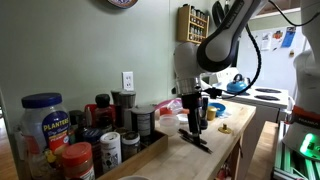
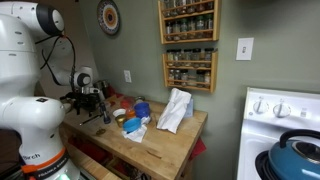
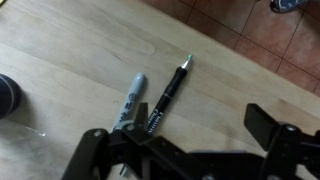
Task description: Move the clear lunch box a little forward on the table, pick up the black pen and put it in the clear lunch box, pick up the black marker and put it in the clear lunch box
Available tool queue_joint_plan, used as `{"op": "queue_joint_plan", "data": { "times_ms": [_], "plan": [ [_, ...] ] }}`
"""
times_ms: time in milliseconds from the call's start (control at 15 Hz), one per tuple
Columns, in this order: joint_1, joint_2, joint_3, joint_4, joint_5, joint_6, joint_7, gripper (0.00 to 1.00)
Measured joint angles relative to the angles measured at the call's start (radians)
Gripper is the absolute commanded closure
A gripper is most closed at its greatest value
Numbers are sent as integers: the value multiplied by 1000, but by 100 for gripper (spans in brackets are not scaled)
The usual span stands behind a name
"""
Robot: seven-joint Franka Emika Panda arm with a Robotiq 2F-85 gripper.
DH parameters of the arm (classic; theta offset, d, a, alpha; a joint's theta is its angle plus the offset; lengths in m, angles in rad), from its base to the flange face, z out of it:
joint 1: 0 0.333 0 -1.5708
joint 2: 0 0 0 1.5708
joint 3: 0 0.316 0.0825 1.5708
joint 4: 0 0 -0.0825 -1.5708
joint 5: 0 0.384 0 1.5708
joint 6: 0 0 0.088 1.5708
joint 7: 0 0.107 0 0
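On the pale wooden tabletop (image 3: 70, 50) under the wrist camera, the slim silver-tipped black pen (image 3: 168, 88) lay just beside the black marker (image 3: 130, 98), their near ends under the left finger of the open, empty black gripper (image 3: 176, 124).

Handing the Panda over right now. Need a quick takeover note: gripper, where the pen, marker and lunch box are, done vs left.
gripper: open and empty, jaws spread wide above the pen and marker in the wrist view.
black pen and black marker: lying side by side on the wooden table, neither gripped.
clear lunch box: I can't pick it out with confidence in any view, so whether it was moved forward is unconfirmed.
Done: nothing I can verify.
Left: check the box position, then put the pen in it, then the marker.
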Motion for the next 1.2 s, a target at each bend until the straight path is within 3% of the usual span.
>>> {"op": "queue_joint_plan", "data": {
  "times_ms": [67, 200, 267, 533, 600, 867, 1200],
  "plan": [
    [0, 10, -2, 1, -10, 10, 17, 9],
    [1, 29, -7, 4, -34, 21, 51, 24],
    [1, 37, -10, 4, -44, 27, 64, 38],
    [6, 59, -19, 5, -76, 48, 109, 59],
    [7, 62, -22, 7, -83, 50, 117, 72],
    [11, 77, -28, 18, -103, 52, 138, 100],
    [13, 79, -30, 26, -110, 52, 142, 97]
  ]
}}
